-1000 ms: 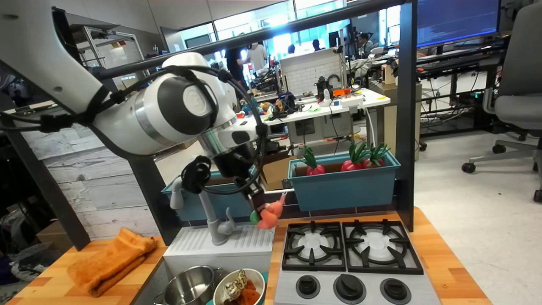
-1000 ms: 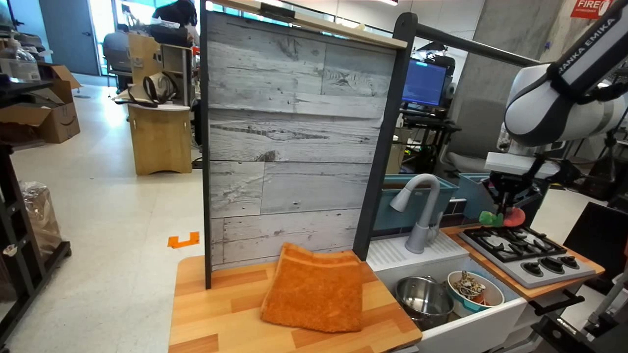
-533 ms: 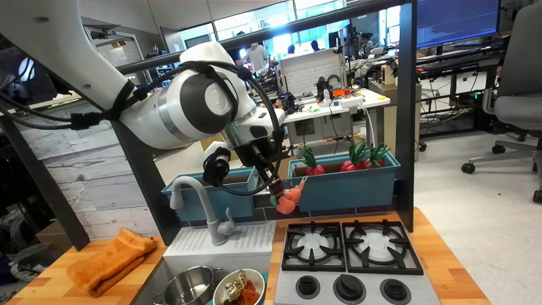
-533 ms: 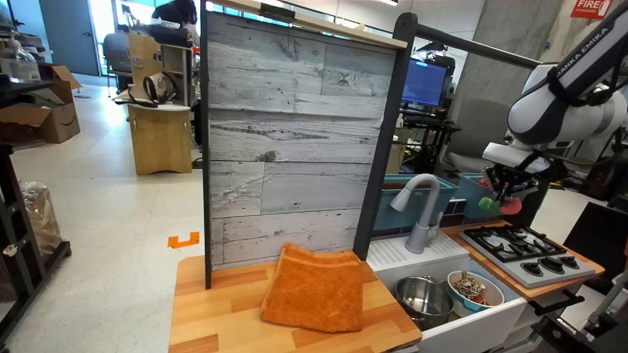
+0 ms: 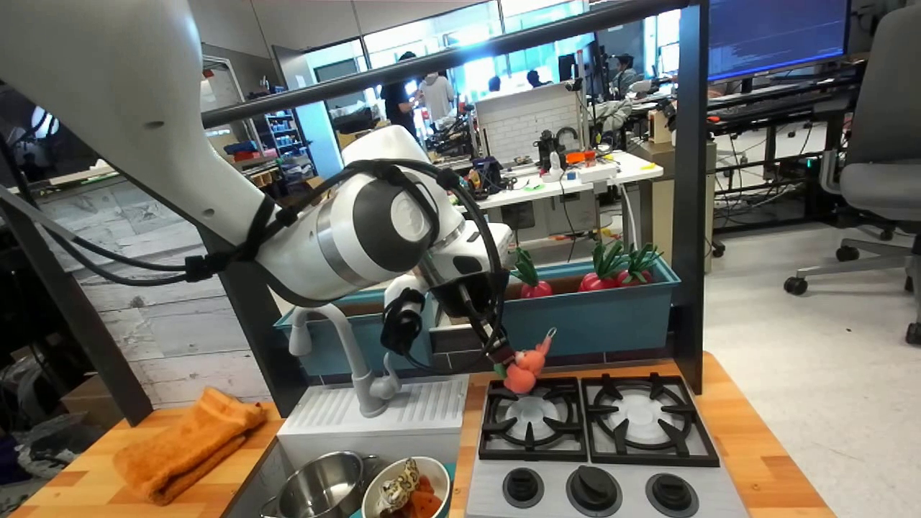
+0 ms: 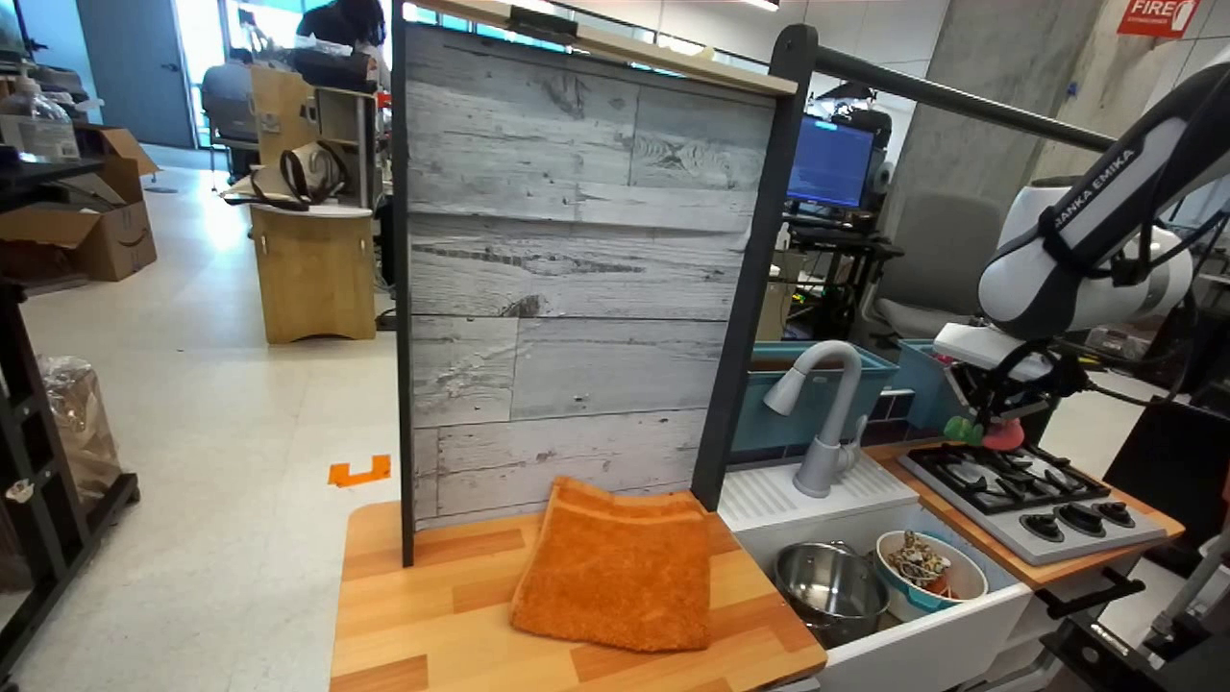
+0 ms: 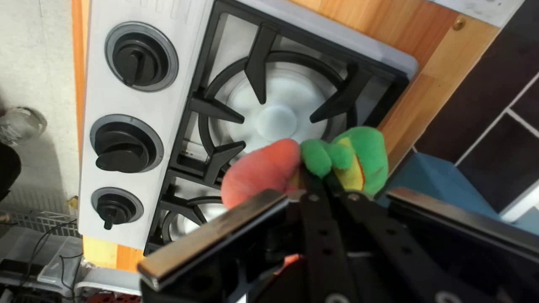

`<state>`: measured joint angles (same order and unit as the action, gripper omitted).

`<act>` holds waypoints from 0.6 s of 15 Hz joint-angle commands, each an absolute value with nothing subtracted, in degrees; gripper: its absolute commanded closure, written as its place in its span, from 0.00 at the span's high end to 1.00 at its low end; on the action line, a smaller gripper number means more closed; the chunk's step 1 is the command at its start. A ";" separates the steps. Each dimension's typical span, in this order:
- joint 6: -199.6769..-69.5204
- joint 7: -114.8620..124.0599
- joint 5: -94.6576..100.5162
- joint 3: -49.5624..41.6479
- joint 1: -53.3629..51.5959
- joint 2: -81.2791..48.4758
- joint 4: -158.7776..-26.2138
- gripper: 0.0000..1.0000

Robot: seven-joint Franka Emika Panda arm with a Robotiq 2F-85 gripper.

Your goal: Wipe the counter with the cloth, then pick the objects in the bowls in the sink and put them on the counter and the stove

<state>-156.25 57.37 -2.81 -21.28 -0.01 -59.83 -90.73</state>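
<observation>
Had gripper (image 7: 323, 179) drawn almost fully together, with barely a gap, and pinched on toy (image 7: 259, 174): coral plush to one side, green and yellow to the other. Could not tell whether one piece or two. Carried over the last second from near the drainboard (image 5: 432, 403) across to the stove (image 5: 555, 478), first lifted, then lowered. Hung at this moment above the sink-side burner (image 7: 276, 122); could not make out contact with the grate (image 7: 257, 69). Read as the start of a set-down, one step short of release. Judged soft and rounded, so liable to roll or tip on the grate if dropped from height.

Farther out, in the sink (image 5: 370, 442), noted bowl (image 6: 921, 602) with patterned thing (image 5: 404, 483) and orange pieces (image 5: 426, 500) inside, just beside pot (image 6: 831, 577). Reckoned on more trips for those, by the wording of the task. Farthest, saw cloth (image 6: 615, 567) folded on counter (image 6: 471, 615), unmoved over that second in both exterior views. Took wiping as probably done.
</observation>
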 commanded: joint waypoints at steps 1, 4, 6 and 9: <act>-155.52 59.09 -3.12 -22.99 -0.46 -62.57 -87.04 0.17; -153.93 57.46 -3.28 -21.54 0.11 -60.88 -88.29 0.43; -155.52 57.86 -3.09 -22.06 0.07 -61.69 -88.59 0.31; -154.79 57.20 -2.67 -21.86 -0.51 -60.46 -90.12 0.68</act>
